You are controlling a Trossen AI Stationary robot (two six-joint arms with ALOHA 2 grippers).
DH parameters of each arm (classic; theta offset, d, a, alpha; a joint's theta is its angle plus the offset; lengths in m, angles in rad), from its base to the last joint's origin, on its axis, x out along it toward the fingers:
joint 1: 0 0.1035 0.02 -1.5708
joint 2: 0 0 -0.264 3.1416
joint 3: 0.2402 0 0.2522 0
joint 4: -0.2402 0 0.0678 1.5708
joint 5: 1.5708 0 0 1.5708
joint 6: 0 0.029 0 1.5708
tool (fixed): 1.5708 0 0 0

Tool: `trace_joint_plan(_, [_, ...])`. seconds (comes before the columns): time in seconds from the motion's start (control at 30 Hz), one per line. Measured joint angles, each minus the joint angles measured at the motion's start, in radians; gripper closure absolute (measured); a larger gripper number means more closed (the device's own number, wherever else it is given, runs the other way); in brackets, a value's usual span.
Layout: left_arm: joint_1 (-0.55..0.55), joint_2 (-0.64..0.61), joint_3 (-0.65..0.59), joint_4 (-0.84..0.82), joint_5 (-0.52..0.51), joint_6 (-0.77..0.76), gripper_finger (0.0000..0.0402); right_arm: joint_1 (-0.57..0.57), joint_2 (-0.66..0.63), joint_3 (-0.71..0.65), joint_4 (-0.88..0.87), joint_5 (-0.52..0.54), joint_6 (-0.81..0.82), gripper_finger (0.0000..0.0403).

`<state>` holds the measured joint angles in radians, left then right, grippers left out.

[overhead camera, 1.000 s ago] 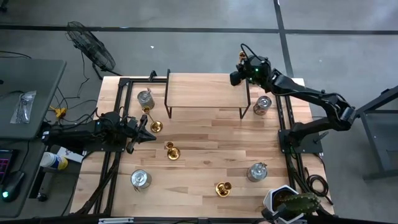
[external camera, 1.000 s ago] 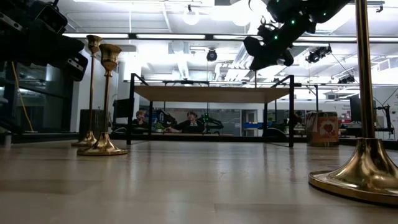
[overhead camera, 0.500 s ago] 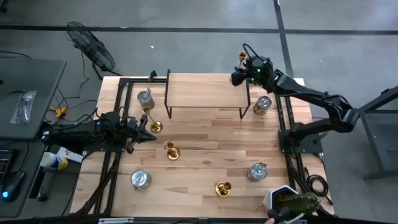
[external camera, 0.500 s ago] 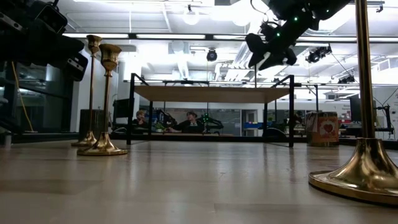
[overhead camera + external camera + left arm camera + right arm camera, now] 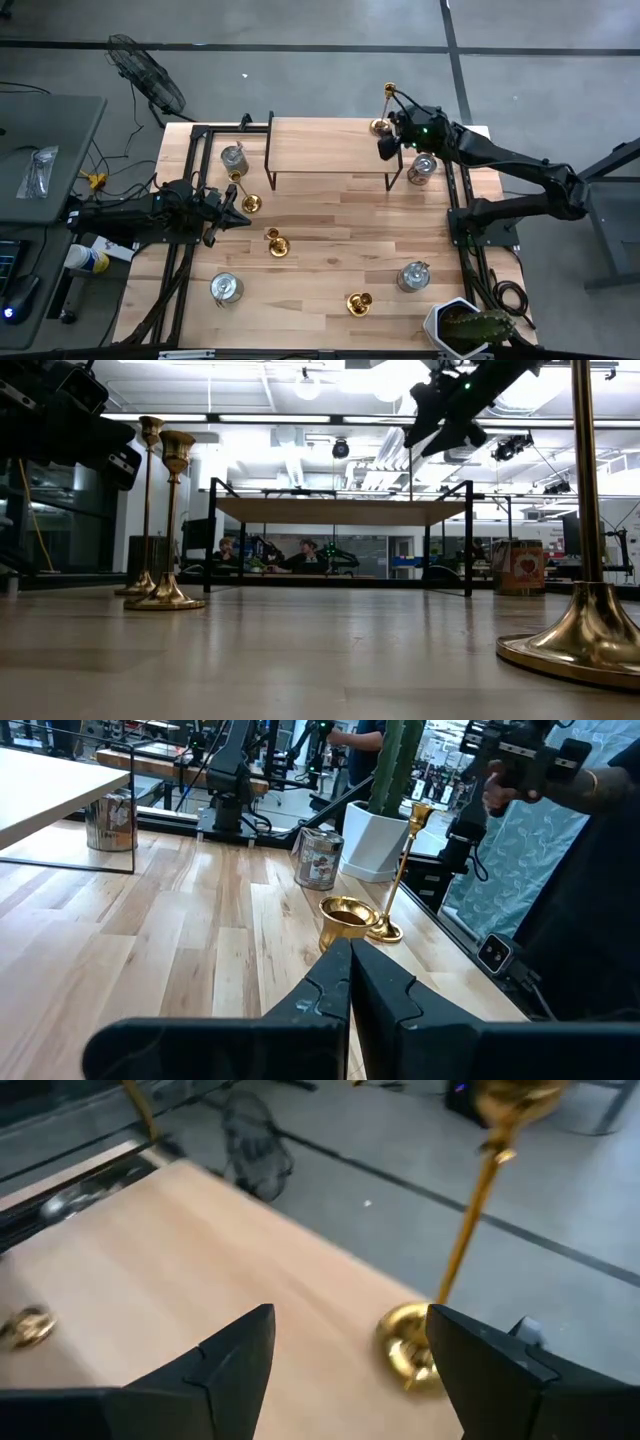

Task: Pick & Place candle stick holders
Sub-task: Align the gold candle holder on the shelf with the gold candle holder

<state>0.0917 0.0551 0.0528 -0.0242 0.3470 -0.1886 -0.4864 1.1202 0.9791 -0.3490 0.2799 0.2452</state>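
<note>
My right gripper (image 5: 385, 146) now sits back from the raised shelf's (image 5: 330, 145) 2 o'clock corner, pulled toward 4 o'clock from where it hung a second ago. My fingers (image 5: 235, 1355) are parted and hold nothing. The candle stick holder (image 5: 381, 125) I carried now stands free on that corner.

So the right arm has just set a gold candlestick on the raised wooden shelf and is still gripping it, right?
Not quite. The candlestick does stand on the raised shelf, but the right gripper has let go: the right wrist view shows its fingers spread open, apart from the stem.
</note>
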Motion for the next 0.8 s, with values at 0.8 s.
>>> trace_joint_plan(0.8, [0.000,0.000,0.000,0.000,0.000,0.000,0.0402,0.445,-0.099,-0.043,-0.329,-0.380,-0.087,0.0152])
